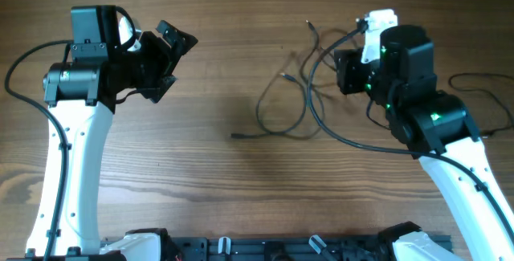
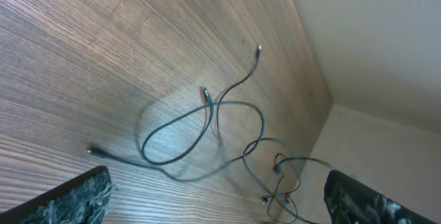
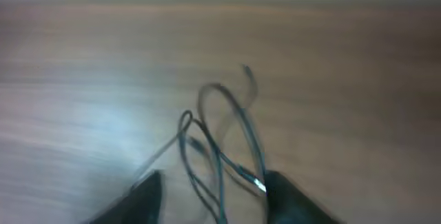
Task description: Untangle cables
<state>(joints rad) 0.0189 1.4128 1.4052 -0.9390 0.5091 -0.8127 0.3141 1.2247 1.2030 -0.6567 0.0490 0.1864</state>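
Note:
The cables (image 1: pixel 283 104) are thin black cords in loose, crossing loops above the wooden table at centre right. Plug ends show at the left (image 1: pixel 235 136), in the middle (image 1: pixel 283 75) and at the back (image 1: pixel 308 25). My left gripper (image 1: pixel 170 59) is open and empty, held above the table far to the left of them. Its wrist view shows the cables (image 2: pixel 200 127) ahead between wide-spread fingers (image 2: pixel 220 203). My right gripper (image 1: pixel 344 70) is at the cables' right side. Its blurred wrist view shows open fingers (image 3: pixel 213 198) with several cable strands (image 3: pixel 220 148) running between them.
A thicker black camera cable (image 1: pixel 345 138) curves from the right wrist across the table, next to the thin cords. Another dark cable (image 1: pixel 484 94) lies at the far right. The table's far edge meets a pale wall (image 2: pixel 386 45).

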